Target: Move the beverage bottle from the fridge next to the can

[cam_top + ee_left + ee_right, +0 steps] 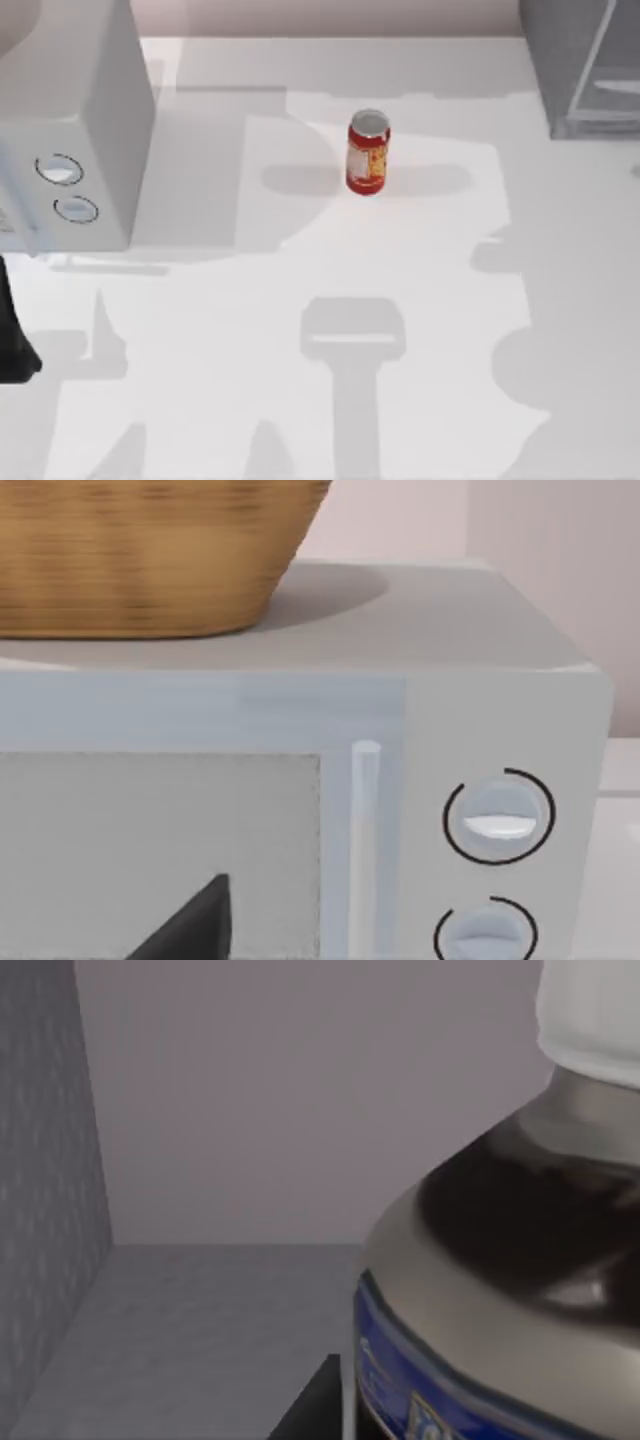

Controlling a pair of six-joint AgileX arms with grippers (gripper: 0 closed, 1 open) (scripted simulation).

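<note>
A: Where's the can?
B: Small red cylindrical can with a yellow label patch and silver top (367, 153) stands upright on the white table (300, 400), around the middle, toward the far side.

A: Fridge?
B: Large grey box-shaped fridge with a glassy see-through front panel (585, 65) sits at the table's far right corner, well apart from the can.

A: The bottle?
B: Right wrist view: tall plastic beverage bottle with dark brown liquid, white cap and blue-grey label (500, 1290) is very close to the camera, tilted in that picture, with grey walls and a grey floor behind it. Looks like the fridge interior (250, 1140).

A: Right gripper's jaws?
B: A dark edge of the right gripper (310, 1405) shows just beside the bottle. Can't tell if it's open, closed or gripping.

A: Left arm?
B: Parked at the left edge, dark bit (12, 340) by the light grey boxy appliance with two round dials (75, 130). Left wrist view faces that appliance, a woven brown basket (150, 550) on top. A dark finger tip (195, 925) shows there; jaw state unclear.
</note>
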